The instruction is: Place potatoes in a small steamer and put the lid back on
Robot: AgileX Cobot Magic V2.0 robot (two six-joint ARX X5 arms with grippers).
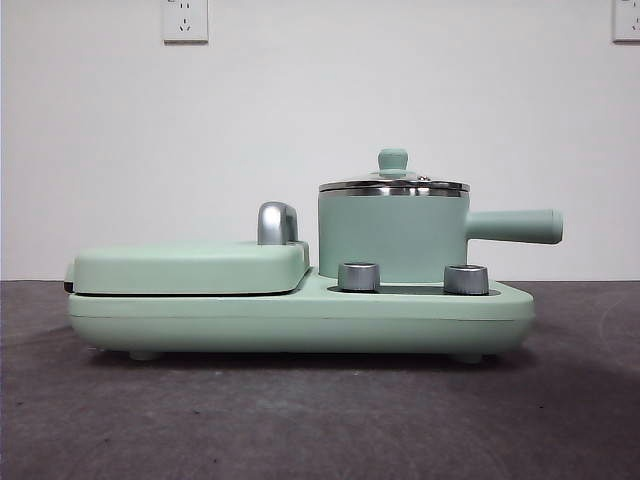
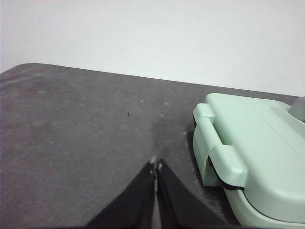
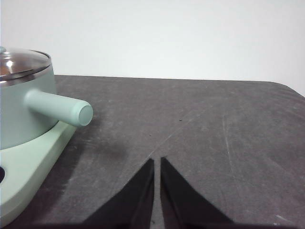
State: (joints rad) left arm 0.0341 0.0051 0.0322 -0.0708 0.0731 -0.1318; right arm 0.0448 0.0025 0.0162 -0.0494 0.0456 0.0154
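Behind everything you see a plain white wall [image 1: 400, 90] with two power sockets, one [image 1: 185, 19] high on one side and one [image 1: 626, 19] at the far top corner. Below it lies a dark grey table [image 1: 300, 420].

On the table sits a mint-green cooker base [image 1: 300, 315] with two silver dials [image 1: 359, 276] on its front. The small steamer [image 1: 392, 235] stands on the base, just behind the dials. Its straight handle [image 1: 515, 226] sticks out to the side. The lid [image 1: 394, 184] is on the pot, and its little green knob [image 1: 393, 160] points up. You cannot see inside the pot, and you cannot see the potato in any view.

Next to the pot lies the flat grill cover [image 1: 190, 268], closed, with a shiny handle [image 1: 277, 222] at the end near the pot.

Your left gripper [image 2: 156, 164] hangs over the bare table, near the hinge end of the grill cover. Its two black jaws are pressed together and hold nothing.

Your right gripper [image 3: 157, 160] hangs over the bare table too, off to the side of the pot handle and well apart from it. Its jaws sit almost together, with only a thin slit between them, and they hold nothing.
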